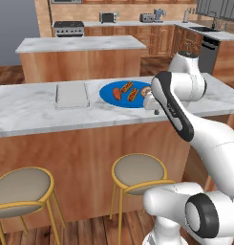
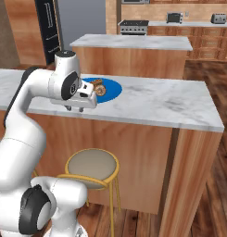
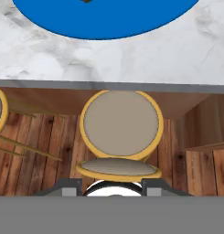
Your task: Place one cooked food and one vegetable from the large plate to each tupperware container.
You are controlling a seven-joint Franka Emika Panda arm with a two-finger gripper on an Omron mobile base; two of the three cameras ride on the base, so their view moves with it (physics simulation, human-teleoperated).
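Note:
The large blue plate lies on the marble counter. On it are two hot dogs, a red-orange carrot-like piece and a lumpy brown vegetable. A pale grey tupperware container sits to the left of the plate, with nothing in it. My gripper hovers over the counter's front edge, just in front of the plate's near right rim. It points down, is open, and I see nothing held in it.
Round yellow-framed stools stand under the counter's front edge. A second island is behind the counter. The back counter carries a stove and small appliances.

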